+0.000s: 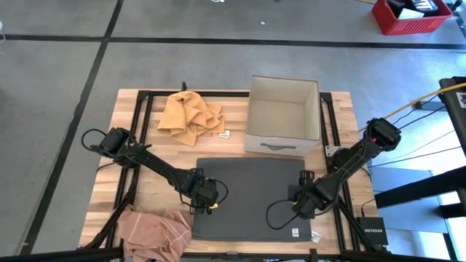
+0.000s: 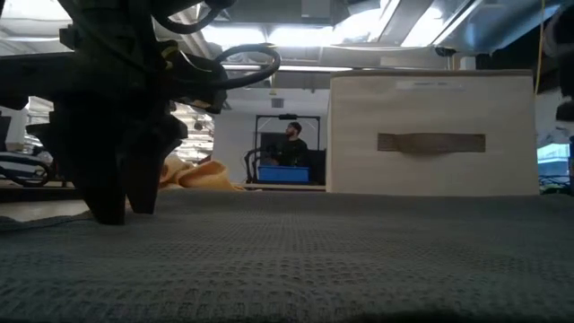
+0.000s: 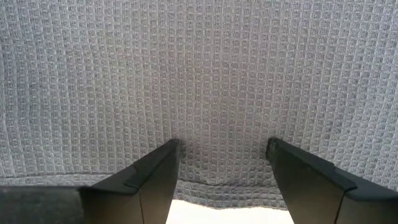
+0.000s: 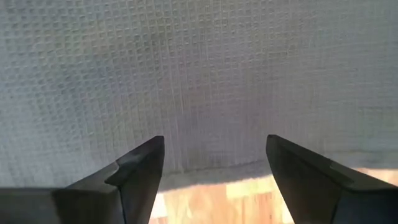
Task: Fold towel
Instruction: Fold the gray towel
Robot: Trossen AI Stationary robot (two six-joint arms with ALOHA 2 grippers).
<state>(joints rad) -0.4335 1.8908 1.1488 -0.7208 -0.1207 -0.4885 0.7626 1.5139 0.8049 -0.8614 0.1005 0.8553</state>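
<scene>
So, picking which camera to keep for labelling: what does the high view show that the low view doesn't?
Only the high view: the pink towel, right gripper and table. Only the low view: a person in the room behind. Both: the grey towel, yellow towel, box and left gripper.

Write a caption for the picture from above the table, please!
Two open grippers, left and right, are at opposite sides of a flat dark grey waffle-weave towel on the wooden table.
</scene>
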